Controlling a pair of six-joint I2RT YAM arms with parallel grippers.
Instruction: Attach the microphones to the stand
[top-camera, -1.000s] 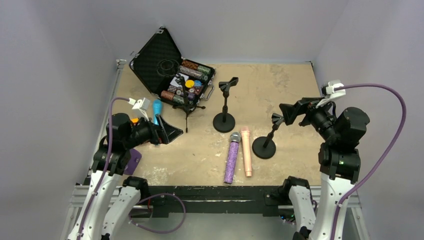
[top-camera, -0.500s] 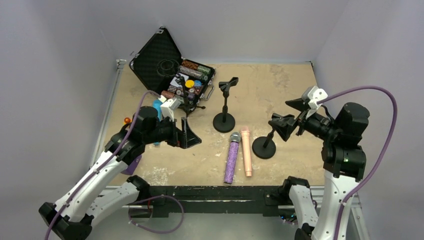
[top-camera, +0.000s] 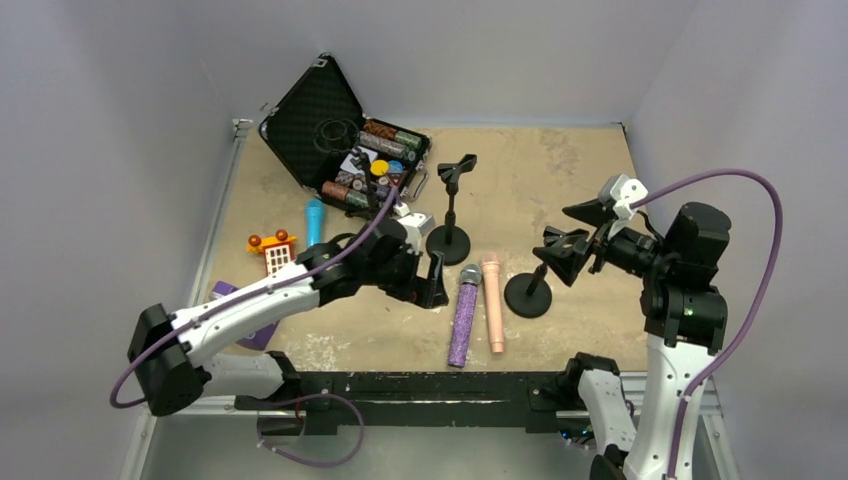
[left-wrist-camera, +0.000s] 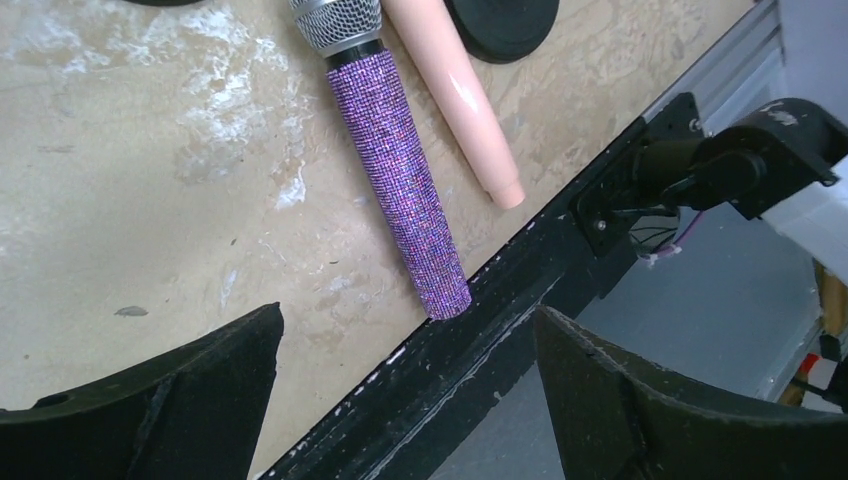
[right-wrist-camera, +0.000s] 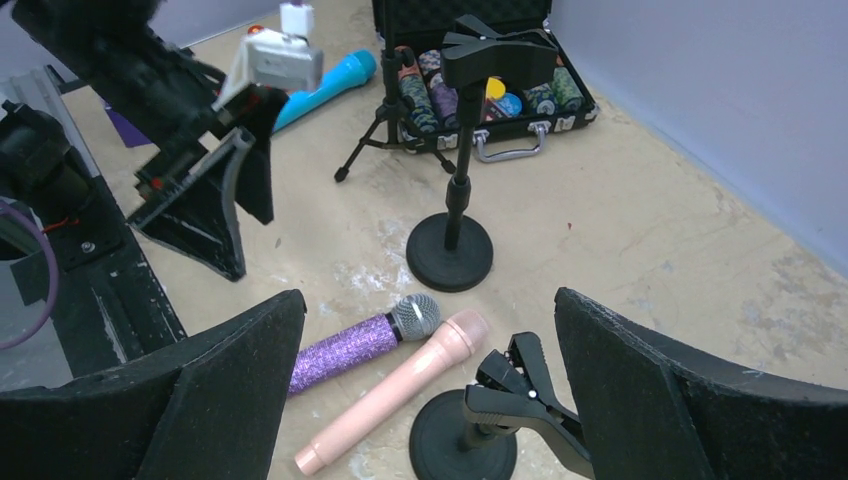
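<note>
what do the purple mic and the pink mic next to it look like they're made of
Purple microphone: the body looks covered in glitter or tiny rhinestones, judging by the grainy multicolour sparkle; its head looks like silvery metal mesh.
Pink microphone: probably smooth glossy plastic, one even colour with a bright highlight streak along it.
</note>
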